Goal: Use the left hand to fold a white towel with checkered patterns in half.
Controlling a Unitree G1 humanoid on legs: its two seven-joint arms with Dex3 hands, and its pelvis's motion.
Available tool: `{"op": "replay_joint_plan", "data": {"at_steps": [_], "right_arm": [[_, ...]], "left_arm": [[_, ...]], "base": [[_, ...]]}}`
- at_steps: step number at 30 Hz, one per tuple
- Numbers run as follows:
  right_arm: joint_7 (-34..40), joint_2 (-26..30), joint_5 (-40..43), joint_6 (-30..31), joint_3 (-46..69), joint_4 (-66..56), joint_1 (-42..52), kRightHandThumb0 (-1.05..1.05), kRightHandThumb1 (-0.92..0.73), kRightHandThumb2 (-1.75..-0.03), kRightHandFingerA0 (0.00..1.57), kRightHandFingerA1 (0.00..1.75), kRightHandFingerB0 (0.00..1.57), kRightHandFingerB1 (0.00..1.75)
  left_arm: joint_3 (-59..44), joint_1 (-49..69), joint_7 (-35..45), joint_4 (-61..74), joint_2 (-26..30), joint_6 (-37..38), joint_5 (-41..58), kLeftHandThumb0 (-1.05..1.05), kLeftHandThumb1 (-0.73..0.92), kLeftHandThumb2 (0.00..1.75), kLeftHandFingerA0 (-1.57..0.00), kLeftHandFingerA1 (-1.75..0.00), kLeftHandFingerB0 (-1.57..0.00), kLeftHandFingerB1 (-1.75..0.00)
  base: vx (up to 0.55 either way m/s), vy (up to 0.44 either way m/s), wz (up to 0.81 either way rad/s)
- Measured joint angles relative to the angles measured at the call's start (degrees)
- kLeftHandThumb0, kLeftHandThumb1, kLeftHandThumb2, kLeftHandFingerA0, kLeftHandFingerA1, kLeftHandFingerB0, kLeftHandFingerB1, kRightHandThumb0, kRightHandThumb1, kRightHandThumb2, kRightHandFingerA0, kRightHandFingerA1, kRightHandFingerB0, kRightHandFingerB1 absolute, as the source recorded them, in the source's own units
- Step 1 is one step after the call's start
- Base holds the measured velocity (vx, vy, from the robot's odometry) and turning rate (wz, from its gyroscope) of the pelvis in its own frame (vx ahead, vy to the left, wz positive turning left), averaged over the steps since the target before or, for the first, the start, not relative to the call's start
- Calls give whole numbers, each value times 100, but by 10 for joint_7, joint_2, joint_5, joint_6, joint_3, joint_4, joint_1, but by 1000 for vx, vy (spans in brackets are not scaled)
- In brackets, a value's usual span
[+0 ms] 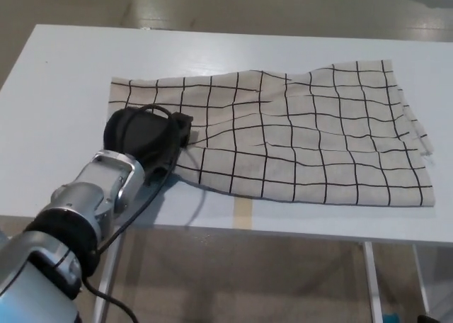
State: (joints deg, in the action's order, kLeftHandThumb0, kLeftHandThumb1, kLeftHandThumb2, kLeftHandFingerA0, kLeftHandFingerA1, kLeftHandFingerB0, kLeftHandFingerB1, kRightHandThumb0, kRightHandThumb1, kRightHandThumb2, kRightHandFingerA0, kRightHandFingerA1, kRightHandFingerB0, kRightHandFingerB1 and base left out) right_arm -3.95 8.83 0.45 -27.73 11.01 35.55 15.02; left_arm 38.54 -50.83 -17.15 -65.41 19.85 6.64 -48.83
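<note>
Left hand (148, 137) on towel's (297, 139) near-left corner — wrinkled grid cloth.

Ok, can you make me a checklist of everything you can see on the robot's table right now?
Surface: white table, tan tape strip at its near edge.
Job's things: checkered towel spread out, wrinkled, already folded over once.
Clutter: nothing seen.
Hands: left hand lies on the towel's near left corner, cloth bunched beside it; it grips the cloth. Right hand not in view.
Cables: black cable runs along the left forearm.
Surroundings: grey floor, metal table legs below.
</note>
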Motion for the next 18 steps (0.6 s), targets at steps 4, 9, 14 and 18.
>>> {"op": "replay_joint_plan", "data": {"at_steps": [4, 9, 14, 18], "right_arm": [[0, 0, 1, -2, -1, -2, 3, -34, -60, -58, 55, 46, 47, 43], [0, -5, 2, -3, -3, -1, 2, -30, -61, -57, 62, 51, 49, 45], [-1, -9, 6, -6, -3, 0, 1, -29, -61, -58, 63, 51, 48, 45], [-1, -9, 7, -5, -3, -1, 3, -29, -61, -58, 63, 51, 49, 45]], "left_arm": [[-20, 8, 2, 4, 7, 1, 10, -15, 67, 53, -69, -175, -54, -175], [-41, 18, -1, 11, 33, 12, 21, -20, 69, 54, -70, -175, -54, -175], [-82, 21, -11, -12, 83, 28, 36, -20, 69, 55, -71, -175, -53, -175], [-105, 15, -13, -38, 112, 28, 47, -34, 49, 78, -108, -143, -87, -131]], "base": [[0, 0, 0], [0, 0, 0], [0, 0, 0], [0, 0, 0]]}}
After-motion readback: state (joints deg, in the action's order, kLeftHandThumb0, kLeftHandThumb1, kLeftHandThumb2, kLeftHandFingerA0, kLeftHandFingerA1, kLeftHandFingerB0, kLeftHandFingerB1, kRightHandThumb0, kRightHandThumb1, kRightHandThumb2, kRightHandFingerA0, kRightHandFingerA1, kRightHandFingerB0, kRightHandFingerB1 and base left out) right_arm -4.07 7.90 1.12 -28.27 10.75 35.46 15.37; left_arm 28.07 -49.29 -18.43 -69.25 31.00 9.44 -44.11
